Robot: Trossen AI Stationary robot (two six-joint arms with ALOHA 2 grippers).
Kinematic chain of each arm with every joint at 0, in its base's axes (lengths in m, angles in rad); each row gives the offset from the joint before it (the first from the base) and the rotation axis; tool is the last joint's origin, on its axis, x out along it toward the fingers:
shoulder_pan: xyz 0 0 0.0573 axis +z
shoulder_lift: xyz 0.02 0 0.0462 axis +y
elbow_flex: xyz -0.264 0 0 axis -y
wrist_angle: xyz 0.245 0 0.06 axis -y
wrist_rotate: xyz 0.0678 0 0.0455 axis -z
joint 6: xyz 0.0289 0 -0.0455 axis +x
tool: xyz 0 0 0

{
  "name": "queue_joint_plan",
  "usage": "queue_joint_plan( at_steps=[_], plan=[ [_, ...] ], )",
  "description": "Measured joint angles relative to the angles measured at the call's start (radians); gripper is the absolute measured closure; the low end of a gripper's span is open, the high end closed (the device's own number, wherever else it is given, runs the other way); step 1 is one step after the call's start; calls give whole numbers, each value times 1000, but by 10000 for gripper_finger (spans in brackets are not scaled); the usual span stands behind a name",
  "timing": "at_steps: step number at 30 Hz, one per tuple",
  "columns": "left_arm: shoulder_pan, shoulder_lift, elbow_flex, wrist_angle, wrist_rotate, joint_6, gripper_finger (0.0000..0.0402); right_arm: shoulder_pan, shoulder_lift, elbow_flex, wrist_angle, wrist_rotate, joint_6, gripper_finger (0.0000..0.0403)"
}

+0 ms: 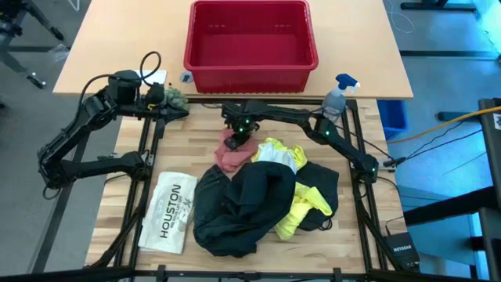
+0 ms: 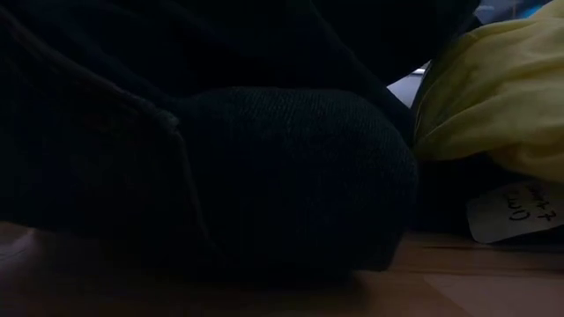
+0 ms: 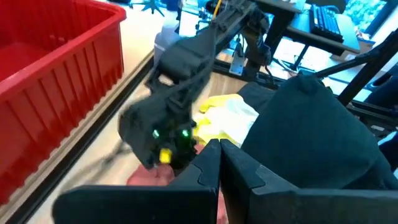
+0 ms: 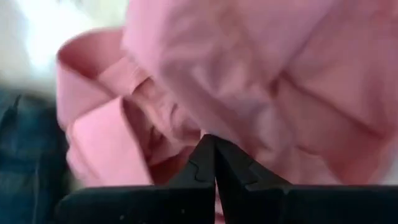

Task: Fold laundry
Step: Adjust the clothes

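1. High view: my right gripper (image 1: 232, 139) reaches in over the pink cloth (image 1: 232, 155) and sits right on it, fingers clenched. Just past the pink cloth, toward my right arm's base, lie the white cloth (image 1: 283, 157) and the yellow shirt (image 1: 301, 205), with the black trousers (image 1: 244, 205) heaped nearer the table's front edge, over part of the shirt. My left gripper (image 1: 177, 111) waits well off to the side, at the table's back-left, shut tight and holding nothing. The red basket (image 1: 250, 45) stands beyond both grippers, a spray bottle (image 1: 339, 95) beside it. The flat HOUSTON item (image 1: 170, 211) lies by the trousers, on my left arm's side.

2. Low view: neither gripper shows. Dark trousers (image 2: 220, 158) fill nearly everything, resting on the table (image 2: 458, 282); the yellow shirt (image 2: 502, 97) bunches up next to them, and a small label (image 2: 515, 211) with handwriting peeks out below it.

3. Left wrist view: my left fingers (image 3: 205, 180) meet tip to tip, empty. Ahead of them my right gripper (image 3: 165, 149) presses down at the pink cloth (image 3: 149, 177); farther on lie the white cloth (image 3: 239, 115), the shirt (image 3: 214, 127) and the trousers (image 3: 311, 143), with the basket (image 3: 56, 81) off to one side.

4. Right wrist view: my right fingers (image 4: 202, 165) are pinched together against the rumpled pink cloth (image 4: 249, 81), which fills the space ahead of them. I cannot tell whether any fold is caught between the tips.
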Motion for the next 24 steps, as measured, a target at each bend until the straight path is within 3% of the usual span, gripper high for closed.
queue_joint_plan(
  at_steps=[15, 19, 24],
  plan=[
    [0, 0, 0, 22, 0, -7, 401, -1, -6, 5, 370, 66, 485, 403],
    [0, 0, 0, 38, 0, -7, 401, -22, -9, 93, 445, 214, 522, 403],
    [0, 0, 0, 39, -1, 16, 401, -73, -51, 102, 522, 213, 526, 403]
  ],
)
